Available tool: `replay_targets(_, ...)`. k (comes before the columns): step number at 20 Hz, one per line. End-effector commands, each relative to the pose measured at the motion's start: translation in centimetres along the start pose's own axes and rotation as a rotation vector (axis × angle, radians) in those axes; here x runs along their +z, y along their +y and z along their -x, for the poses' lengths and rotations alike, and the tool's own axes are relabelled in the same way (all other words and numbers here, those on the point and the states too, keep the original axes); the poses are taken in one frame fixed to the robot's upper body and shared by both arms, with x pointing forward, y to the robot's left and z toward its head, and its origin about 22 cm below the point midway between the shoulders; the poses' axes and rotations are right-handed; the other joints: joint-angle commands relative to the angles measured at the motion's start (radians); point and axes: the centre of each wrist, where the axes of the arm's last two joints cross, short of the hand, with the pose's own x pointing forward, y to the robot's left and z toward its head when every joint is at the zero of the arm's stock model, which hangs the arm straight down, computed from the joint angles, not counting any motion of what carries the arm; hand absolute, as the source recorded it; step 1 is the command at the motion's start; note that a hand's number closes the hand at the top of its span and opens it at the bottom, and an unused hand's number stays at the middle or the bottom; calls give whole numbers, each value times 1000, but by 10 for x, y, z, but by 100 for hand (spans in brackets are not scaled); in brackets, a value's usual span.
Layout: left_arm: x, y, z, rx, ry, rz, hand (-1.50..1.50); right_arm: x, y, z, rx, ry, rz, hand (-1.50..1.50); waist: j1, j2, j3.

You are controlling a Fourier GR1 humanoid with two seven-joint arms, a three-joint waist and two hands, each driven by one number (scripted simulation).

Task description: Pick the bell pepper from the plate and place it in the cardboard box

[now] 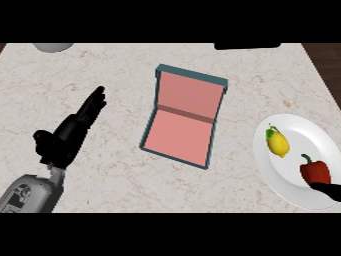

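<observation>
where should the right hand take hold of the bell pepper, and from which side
Probably round the broad red body of the bell pepper, not the thin stem at its far end. Come from the near right, where the right hand is; the lemon crowds the far left.

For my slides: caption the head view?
Right hand at red bell pepper beside yellow lemon on white round plate; open teal-rimmed pink box at centre; left hand rests open at left.

plate (306, 131) is sitting at the cardboard box's (184, 116) 4 o'clock | bell pepper (315, 171) is lying on the plate | lemon (278, 142) is lying at the bell pepper's 11 o'clock | left hand (69, 132) is hovering at the cardboard box's 9 o'clock
</observation>
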Motion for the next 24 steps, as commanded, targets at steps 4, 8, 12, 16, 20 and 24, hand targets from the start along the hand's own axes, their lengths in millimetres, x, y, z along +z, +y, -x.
replay_targets(4, 3, -5, -1, -68, -20, 20, 0, 55, -14, 29, 589, -138, 102, -150, 2, 0, -1)
replay_targets(8, 6, -24, -2, -74, -29, 35, 0, 74, -22, -11, 663, -101, 141, -150, 16, 2, -2)
replay_targets(12, 4, -15, 1, -64, -27, 33, 0, 102, -17, -54, 687, 12, 21, -150, 20, 6, -1)
replay_targets(16, 1, -16, -11, -88, -54, 70, 0, 111, -16, -101, 653, 113, -99, -150, 46, 10, 1)
replay_targets(20, -8, -16, -10, -72, -47, 51, 0, 115, -18, -130, 628, 173, -142, -150, 52, 12, 5)
replay_targets(24, -7, -44, -14, -75, -41, 76, 0, 88, -28, -135, 601, 218, -129, -150, 54, 12, 6)
